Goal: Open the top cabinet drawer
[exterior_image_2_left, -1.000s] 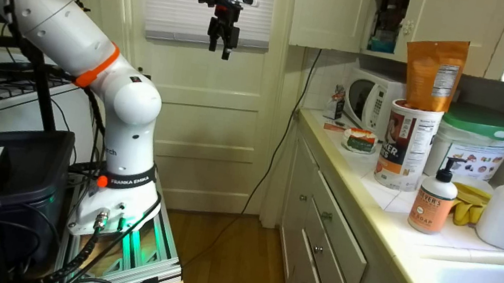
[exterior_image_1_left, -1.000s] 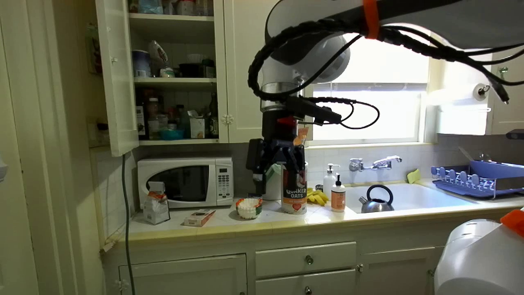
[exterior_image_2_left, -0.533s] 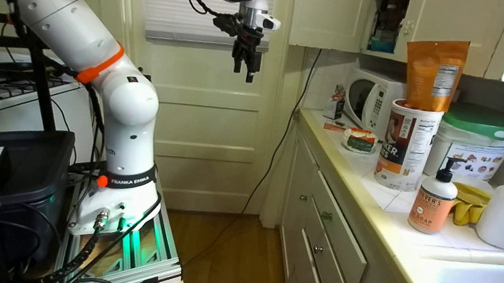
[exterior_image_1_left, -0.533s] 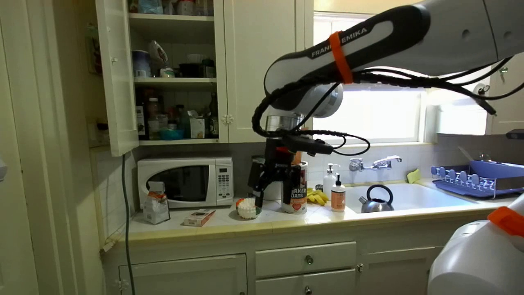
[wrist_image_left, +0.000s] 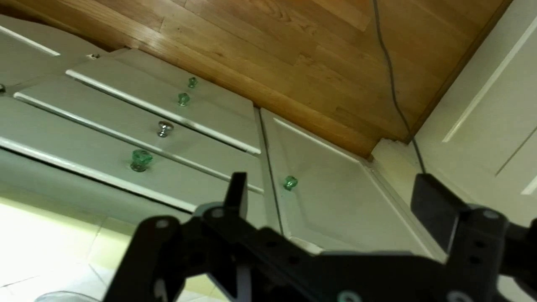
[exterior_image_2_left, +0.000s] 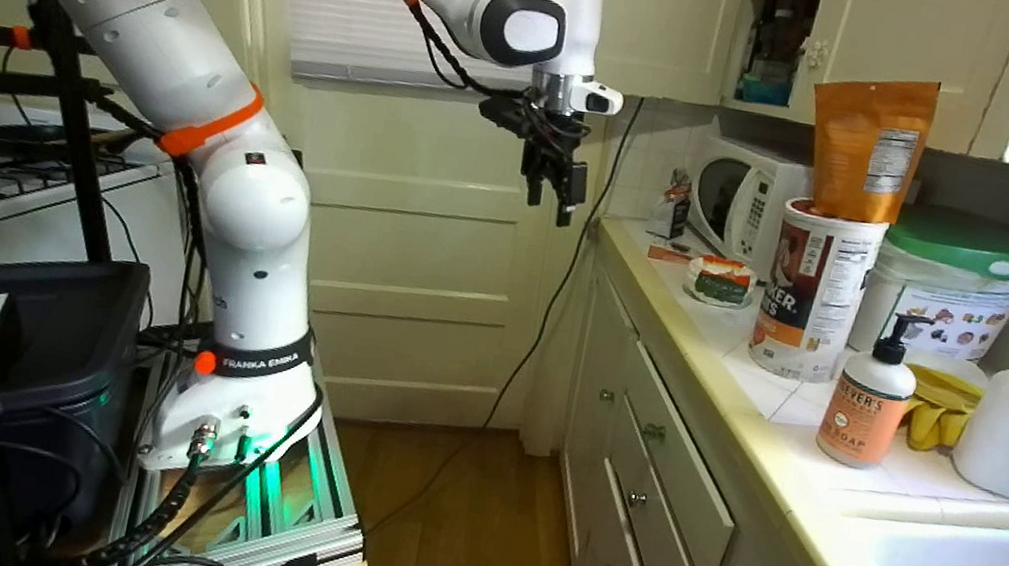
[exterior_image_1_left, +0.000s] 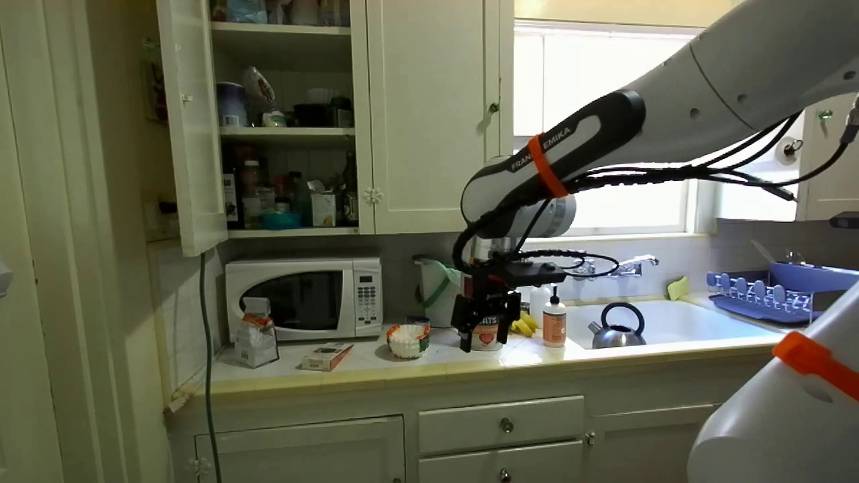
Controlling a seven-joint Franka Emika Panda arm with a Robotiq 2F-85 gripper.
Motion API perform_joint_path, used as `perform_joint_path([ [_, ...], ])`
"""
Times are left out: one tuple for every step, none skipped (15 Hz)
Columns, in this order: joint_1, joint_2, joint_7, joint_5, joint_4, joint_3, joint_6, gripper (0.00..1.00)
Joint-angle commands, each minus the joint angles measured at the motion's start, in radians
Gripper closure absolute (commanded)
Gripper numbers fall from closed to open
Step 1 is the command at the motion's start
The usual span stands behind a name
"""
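Note:
The top cabinet drawer (exterior_image_1_left: 463, 429) is a wide cream-white front just below the counter edge. It is shut, with one green glass knob (exterior_image_1_left: 507, 425). The drawer (exterior_image_2_left: 689, 490) also shows at the right in an exterior view. In the wrist view the drawer (wrist_image_left: 84, 161) runs across the left, with its knob (wrist_image_left: 140, 160) outside the jaws. My gripper (exterior_image_1_left: 484, 341) is open and empty, fingers pointing down. In an exterior view the gripper (exterior_image_2_left: 549, 209) hangs in the air over the aisle, above counter height and apart from the drawer. Both fingers (wrist_image_left: 333, 184) stand wide apart in the wrist view.
More cream drawers (exterior_image_2_left: 655, 550) lie below, and a cupboard door (wrist_image_left: 335, 184) stands beside them. The tiled counter (exterior_image_2_left: 778, 407) overhangs the drawers and holds an oats can (exterior_image_2_left: 817, 292), soap bottles and a microwave (exterior_image_2_left: 751, 196). A cable (exterior_image_2_left: 548, 330) runs down to the floor.
My arm has come down and forward. In both exterior views the gripper has moved lower and to the right, nearer the counter. The drawer has not moved.

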Motion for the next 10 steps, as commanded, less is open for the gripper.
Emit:
perform_joint_path([
  [-0.063, 0.079, 0.002, -0.056, -0.028, -0.043, 0.164, 0.00],
  [-0.080, 0.102, -0.006, -0.070, -0.037, -0.057, 0.219, 0.00],
  [-0.100, 0.124, 0.008, -0.082, -0.046, -0.068, 0.266, 0.00],
  [-0.118, 0.145, 0.015, -0.099, -0.056, -0.076, 0.323, 0.00],
  [-0.130, 0.171, 0.014, -0.103, -0.059, -0.087, 0.370, 0.00],
  [-0.105, 0.130, 0.001, -0.075, -0.043, -0.081, 0.293, 0.00],
  [-0.113, 0.146, -0.001, -0.077, -0.046, -0.087, 0.310, 0.00],
  [-0.112, 0.150, -0.002, -0.077, -0.045, -0.088, 0.310, 0.00],
  [-0.109, 0.148, -0.002, -0.077, -0.043, -0.086, 0.310, 0.00],
  [-0.106, 0.145, -0.001, -0.077, -0.042, -0.084, 0.310, 0.00],
])
